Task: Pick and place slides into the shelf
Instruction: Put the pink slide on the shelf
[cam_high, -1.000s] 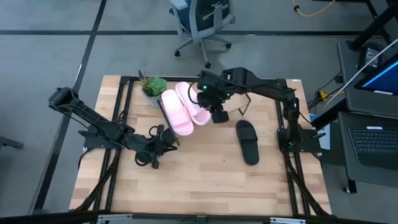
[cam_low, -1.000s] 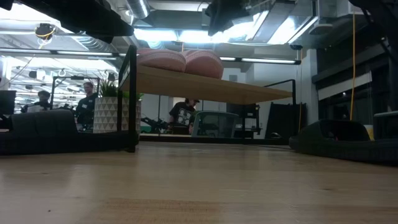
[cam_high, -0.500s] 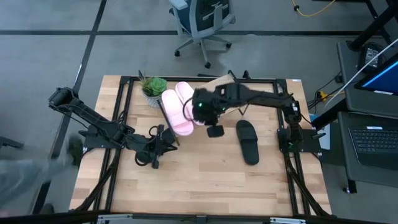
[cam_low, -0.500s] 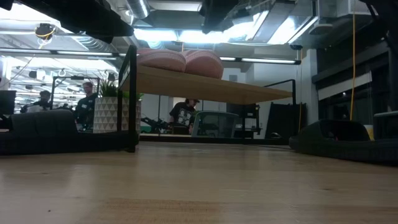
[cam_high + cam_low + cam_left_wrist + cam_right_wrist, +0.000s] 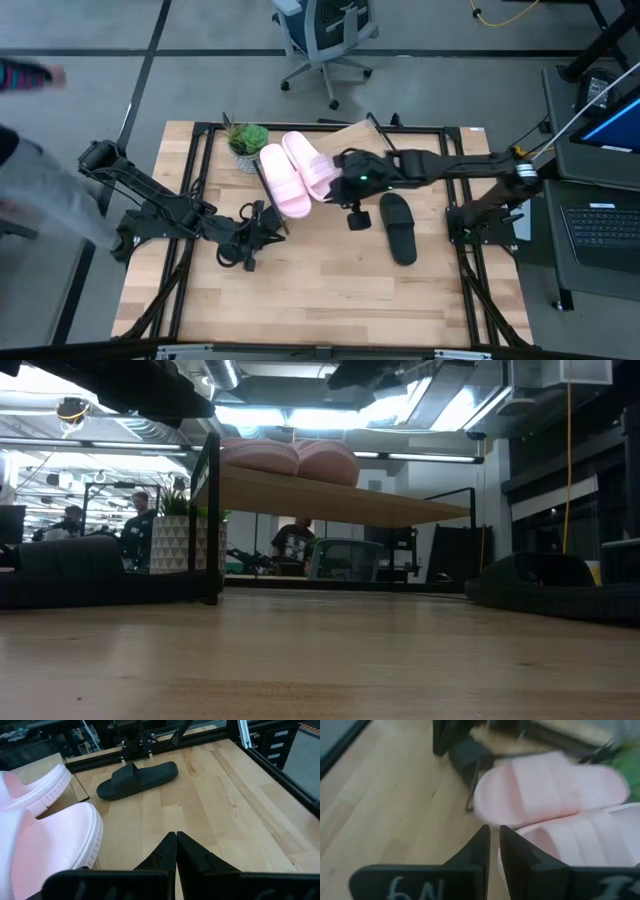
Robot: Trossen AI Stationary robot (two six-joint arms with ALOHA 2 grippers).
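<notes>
Two pink slides (image 5: 297,171) lie side by side on the slanted shelf (image 5: 352,131) at the table's far edge; the black slide (image 5: 397,226) lies flat on the table in front of the shelf's bare half, its long axis running roughly front to back. The right gripper (image 5: 355,213) hangs at the near end of the right pink slide, fingers pressed together on nothing; this arm is plainly the nearer. The left gripper (image 5: 272,219) hangs still above the table, well apart, likewise closed and empty. A second black slide lies on the table by the shelf's left leg, mostly hidden from above.
</notes>
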